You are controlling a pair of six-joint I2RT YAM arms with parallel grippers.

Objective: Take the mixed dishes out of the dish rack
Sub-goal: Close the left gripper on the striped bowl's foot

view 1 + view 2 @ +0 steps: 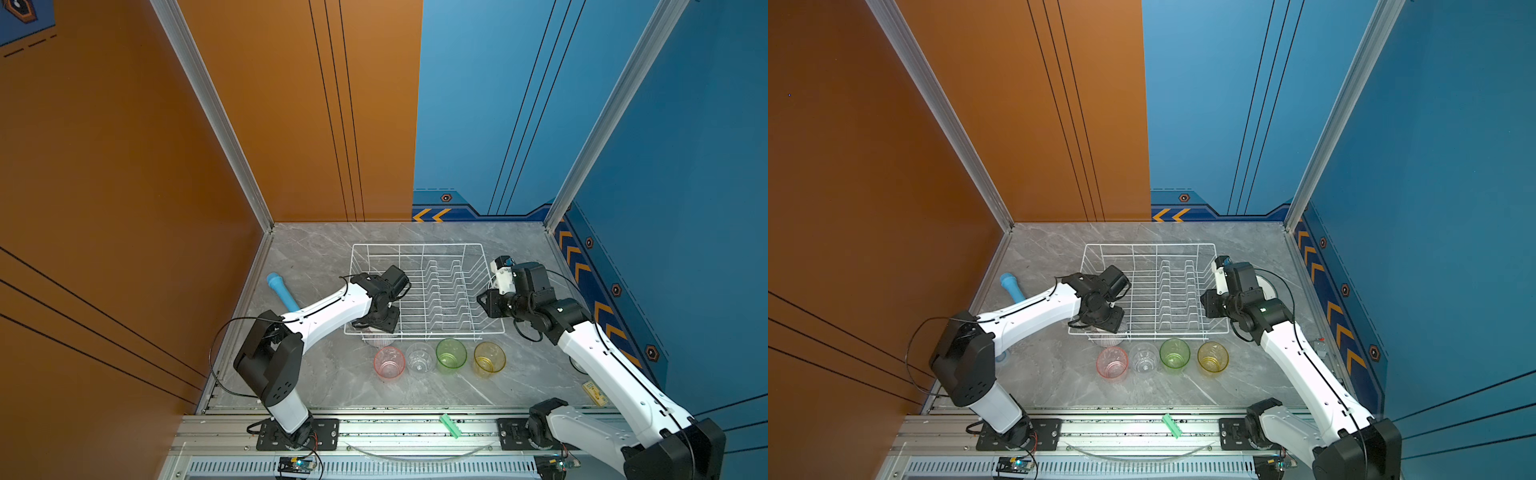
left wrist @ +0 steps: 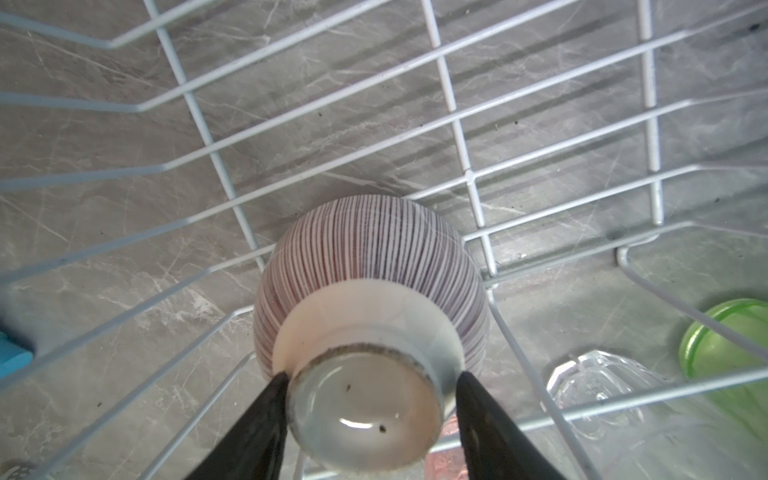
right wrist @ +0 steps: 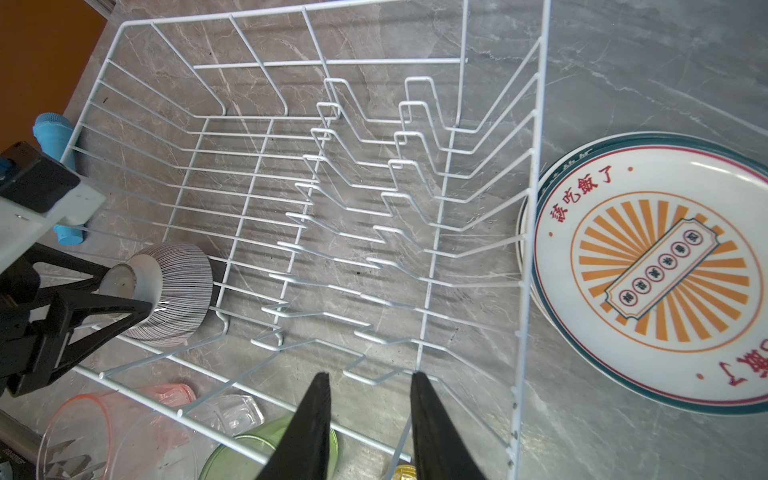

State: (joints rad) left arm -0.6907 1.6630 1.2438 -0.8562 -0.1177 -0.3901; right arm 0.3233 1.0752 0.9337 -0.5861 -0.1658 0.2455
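One dish to go: the striped bowl (image 1: 379, 340).
In both top views it sits upside down in the near-left corner of the dish rack (image 1: 440, 291). Left wrist: my left gripper (image 2: 370, 374) straddles its foot, tips touching; whether they grip I cannot tell. Right wrist: my right gripper (image 3: 370, 376) hovers over the rack's near rim, jaws apart, empty. Next, I judge: pinch, lift clear.
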